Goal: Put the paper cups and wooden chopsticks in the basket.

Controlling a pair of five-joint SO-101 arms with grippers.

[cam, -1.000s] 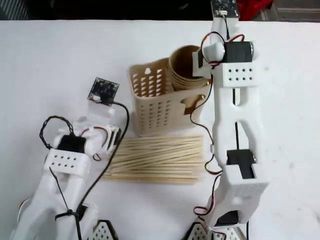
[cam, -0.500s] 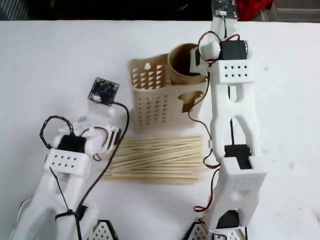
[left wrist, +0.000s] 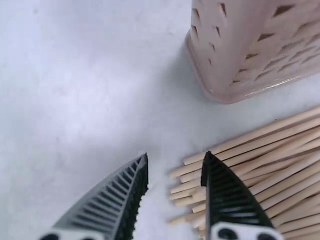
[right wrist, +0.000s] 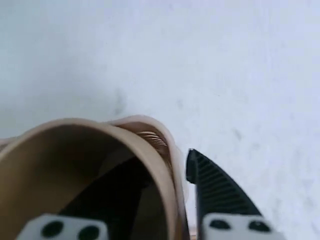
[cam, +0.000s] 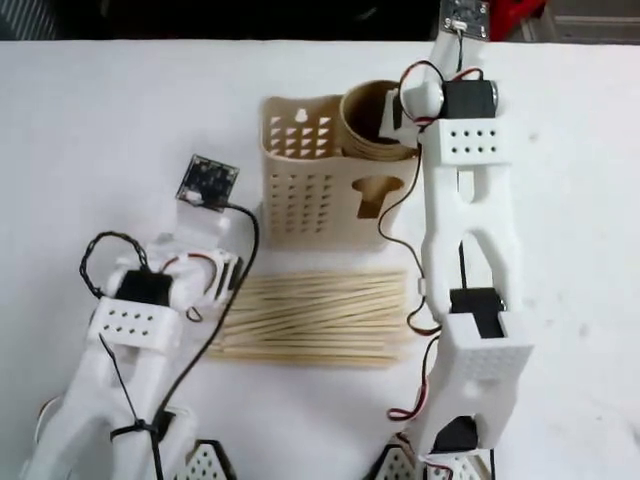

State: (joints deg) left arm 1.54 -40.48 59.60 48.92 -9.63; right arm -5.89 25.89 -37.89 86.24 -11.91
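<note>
— So, where are the paper cups (cam: 375,125)?
— Stacked in the basket (cam: 310,190), at the end nearer the right arm. The right gripper (right wrist: 167,165) pinches the stack's rim, one finger inside, one outside.
— And the wooden chopsticks (cam: 310,315)?
— On the table (cam: 120,110) just in front of the basket, a flat bundle lying side to side along its near wall.
— Which arm is nearer?
— The left. The left gripper (left wrist: 172,167) sits at the bundle's end, jaws spread, one tip over the stick ends. I'd say the wrist must turn to span the sticks crosswise.
</note>
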